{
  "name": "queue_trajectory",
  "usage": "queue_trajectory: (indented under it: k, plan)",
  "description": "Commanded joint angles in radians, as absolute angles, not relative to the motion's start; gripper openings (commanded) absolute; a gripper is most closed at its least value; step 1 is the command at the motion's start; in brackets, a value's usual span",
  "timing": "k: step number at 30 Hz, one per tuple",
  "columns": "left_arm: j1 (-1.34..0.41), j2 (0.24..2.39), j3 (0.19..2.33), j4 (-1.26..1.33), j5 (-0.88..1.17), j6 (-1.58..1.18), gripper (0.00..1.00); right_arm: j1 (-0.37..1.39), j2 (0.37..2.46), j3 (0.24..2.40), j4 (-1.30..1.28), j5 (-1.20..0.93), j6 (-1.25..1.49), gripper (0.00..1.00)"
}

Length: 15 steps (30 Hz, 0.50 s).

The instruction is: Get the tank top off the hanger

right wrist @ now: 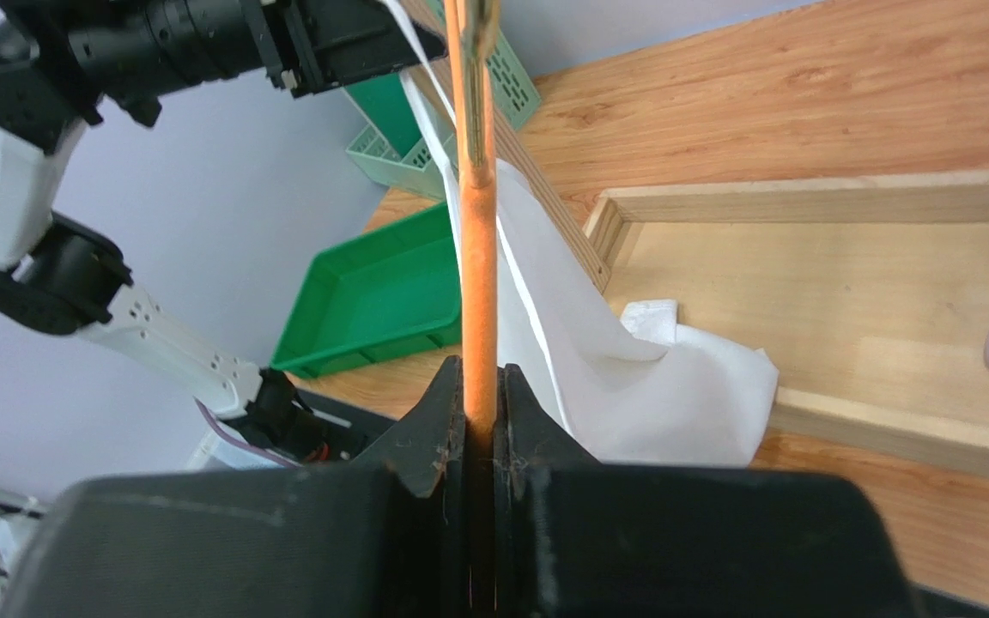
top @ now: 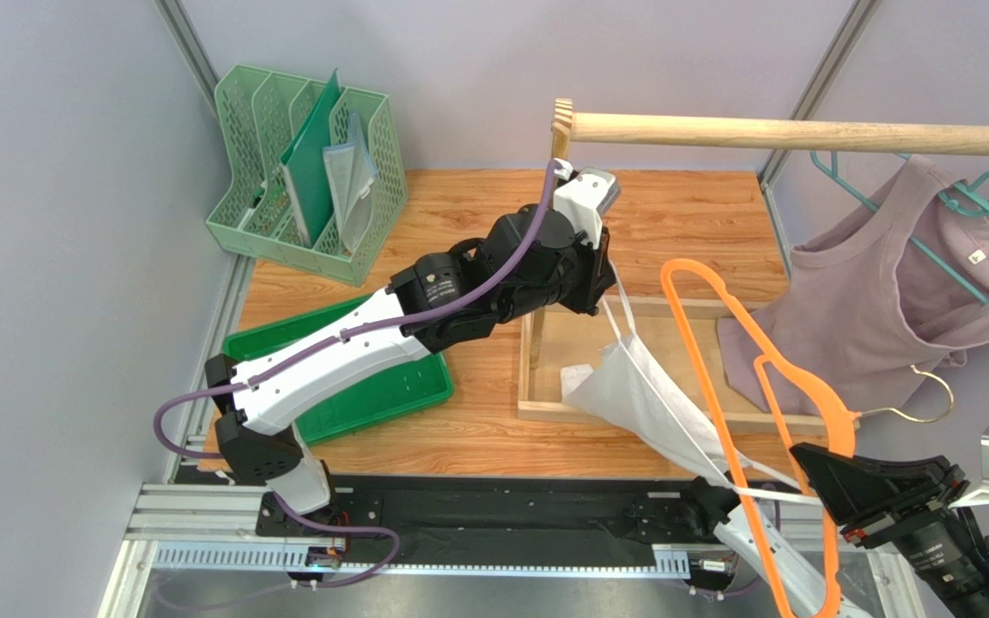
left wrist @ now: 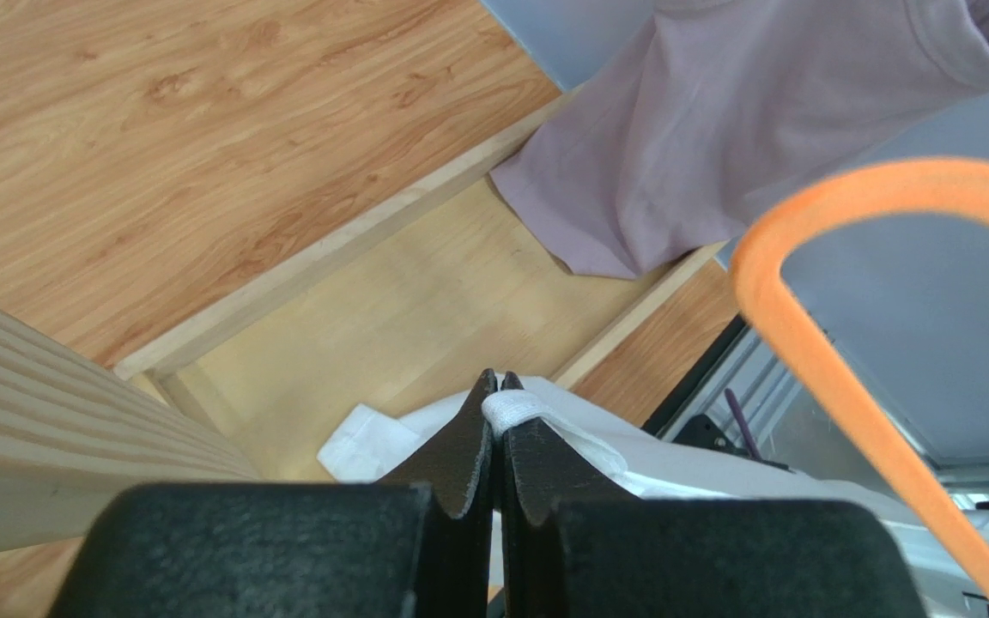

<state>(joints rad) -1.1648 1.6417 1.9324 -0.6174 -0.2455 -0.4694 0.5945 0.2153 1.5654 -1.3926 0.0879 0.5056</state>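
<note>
A white tank top [top: 642,386] hangs between the two arms, its hem resting in the wooden tray [top: 551,410]. My left gripper [top: 606,290] is shut on one white strap [left wrist: 519,410] and holds it up above the tray. My right gripper [top: 835,479] is shut on the orange hanger [top: 719,386], which stands tilted with the other strap still looped over its lower arm. In the right wrist view the hanger bar [right wrist: 474,232] runs up from between the jaws, with the tank top [right wrist: 590,361] draped beside it.
A mauve tank top [top: 874,296] hangs on a teal hanger from the wooden rail [top: 796,131] at back right. A green tray [top: 371,386] lies under my left arm. A green mesh file rack [top: 313,174] stands at back left.
</note>
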Motion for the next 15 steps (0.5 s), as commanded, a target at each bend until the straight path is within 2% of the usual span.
queue_trajectory:
  k: [1, 5, 15]
  plan:
    - [-1.163, 1.597, 1.902, -0.581, -0.239, -0.489, 0.0, 0.612, 0.158, 1.465, -1.55, 0.198, 0.679, 0.0]
    - [-1.163, 1.588, 1.853, -0.529, -0.207, -0.495, 0.0, 0.614, 0.088, 1.303, -1.323, 0.264, 0.84, 0.0]
    - [-1.161, 1.569, 1.767, -0.476, -0.088, -0.497, 0.0, 0.615, 0.167, 0.997, -0.861, 0.445, 0.853, 0.0]
